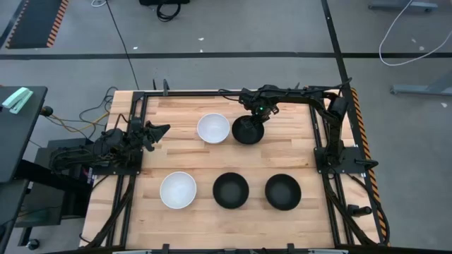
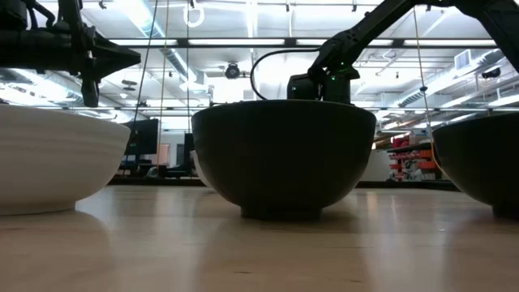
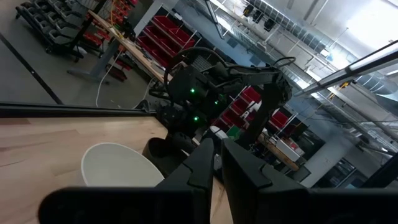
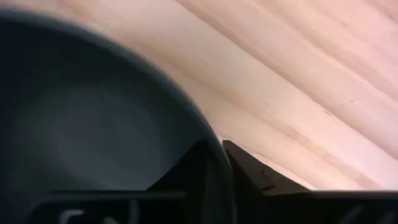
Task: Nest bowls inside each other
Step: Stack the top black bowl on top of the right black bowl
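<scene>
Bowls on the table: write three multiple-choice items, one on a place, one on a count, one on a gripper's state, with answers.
1. The right gripper is at which bowl?
A. far black bowl
B. near white bowl
C. near right black bowl

2. How many bowls are white?
A. one
B. two
C. four

3. The right gripper's fingers are
A. clear of every bowl
B. astride the far black bowl's rim
C. carrying a white bowl

Answers: 1 A, the high view shows it over that bowl's far edge. 2 B, the far white bowl and the near one. 3 B, the right wrist view shows one finger on each side of the rim.
</scene>
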Motion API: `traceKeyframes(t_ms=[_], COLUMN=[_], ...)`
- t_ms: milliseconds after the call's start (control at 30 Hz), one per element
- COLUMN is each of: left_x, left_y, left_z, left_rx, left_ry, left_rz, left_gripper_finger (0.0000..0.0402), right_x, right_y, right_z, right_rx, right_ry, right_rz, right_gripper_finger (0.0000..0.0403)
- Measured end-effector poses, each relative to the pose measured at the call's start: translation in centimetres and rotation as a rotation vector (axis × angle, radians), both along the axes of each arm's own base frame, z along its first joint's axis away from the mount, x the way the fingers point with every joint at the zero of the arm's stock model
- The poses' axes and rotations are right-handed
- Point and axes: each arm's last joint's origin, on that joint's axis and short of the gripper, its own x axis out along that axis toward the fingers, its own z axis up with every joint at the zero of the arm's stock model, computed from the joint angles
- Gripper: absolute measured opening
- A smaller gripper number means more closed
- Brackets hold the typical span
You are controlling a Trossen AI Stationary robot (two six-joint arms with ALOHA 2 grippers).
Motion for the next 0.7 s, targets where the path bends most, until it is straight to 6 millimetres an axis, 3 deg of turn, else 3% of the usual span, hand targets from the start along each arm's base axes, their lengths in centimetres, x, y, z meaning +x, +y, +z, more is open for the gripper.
traceKeyframes(t_ms=[133, 400, 700], left_x=[0.0, 0.0, 0.0], left_y=[0.0, 0.0, 0.0], left_z=[0.0, 0.0, 0.0], left_rx=[0.0, 0.0, 0.001], left_ry=[0.0, 0.0, 0.001], left_rz=[0.0, 0.0, 0.0], left_gripper_finger=[0.0035, 0.0029, 0.0034], right_x=[0.1, 0.0, -2.4], right_y=[0.0, 0.1, 0.6], right_z=[0.3, 0.6, 4.3], right_rx=[0.008, 0.001, -0.035], right_ry=[-0.019, -0.02, -0.016], right_rz=[0.002, 0.002, -0.012], right_gripper_finger=[0.0012, 0.0007, 0.0005])
